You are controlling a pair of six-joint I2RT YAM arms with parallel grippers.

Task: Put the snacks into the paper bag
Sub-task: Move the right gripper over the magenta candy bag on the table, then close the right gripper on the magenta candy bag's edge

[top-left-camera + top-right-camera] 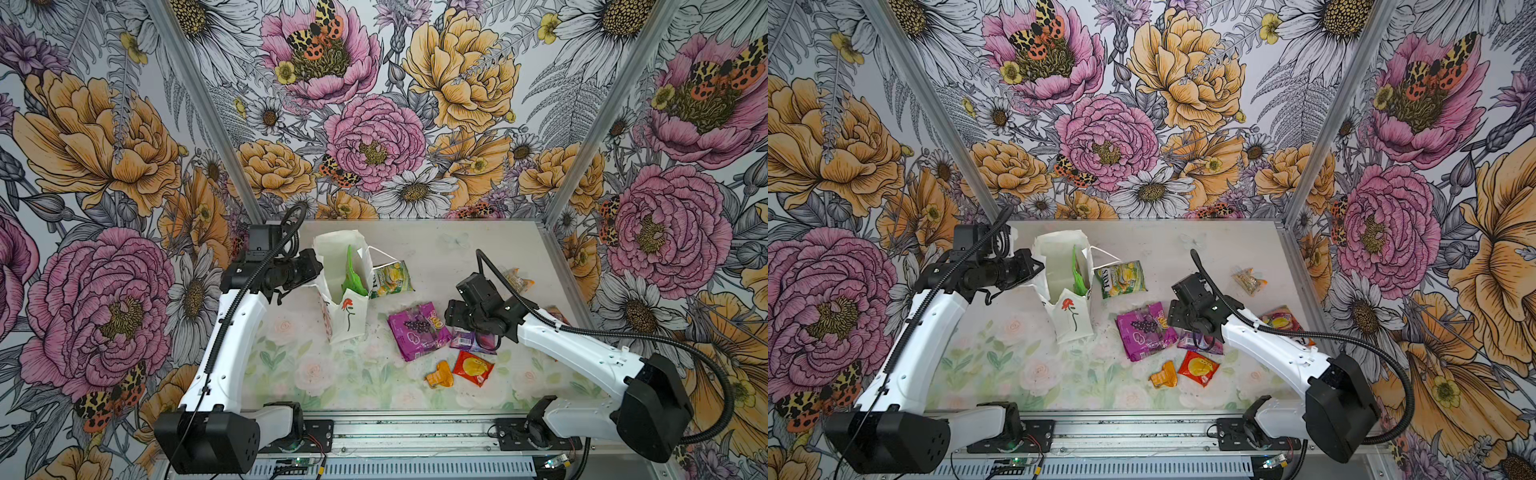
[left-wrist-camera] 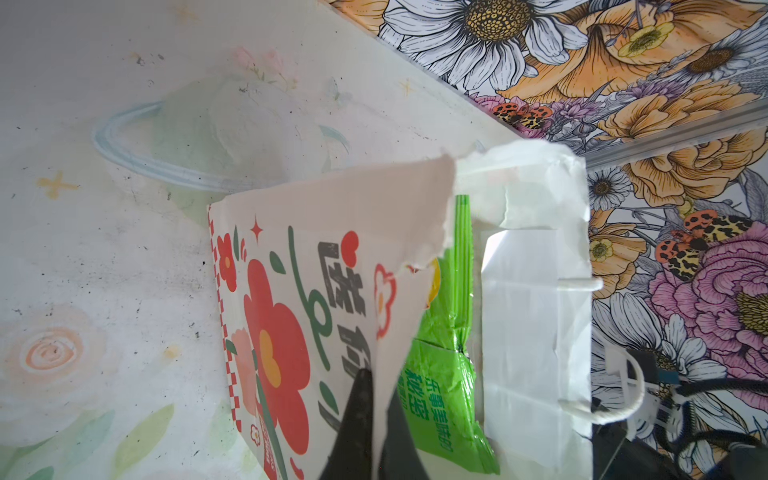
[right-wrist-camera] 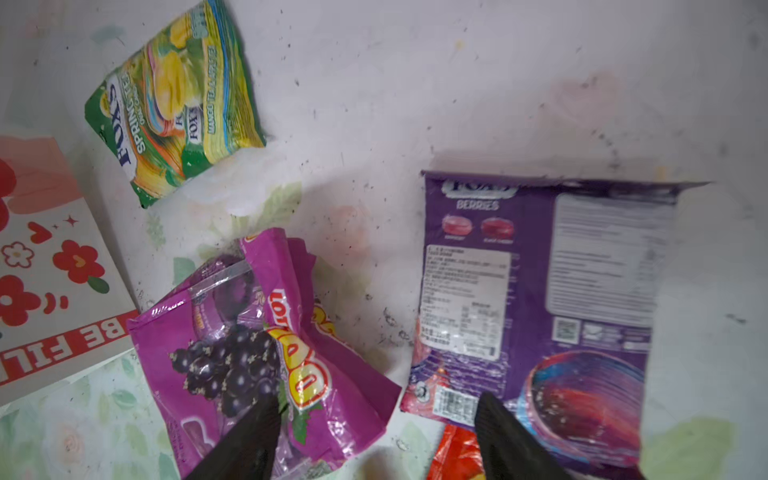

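White bag (image 1: 353,322) stood with a green pack (image 1: 353,274) inside. Left pincer (image 2: 376,386) pinched its rim. Right pincer (image 3: 378,401) hung spread by the grape pack (image 3: 232,365) beside it.

Floral table (image 1: 415,249): paper bag (image 1: 347,318), scattered snacks (image 1: 417,330)

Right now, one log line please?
left tool shut on paper bag | right tool open above magenta packet, purple packet | light-green packet bagged

Bright, even light, faint shadows; wrist views blur near the lens, edges stretched.
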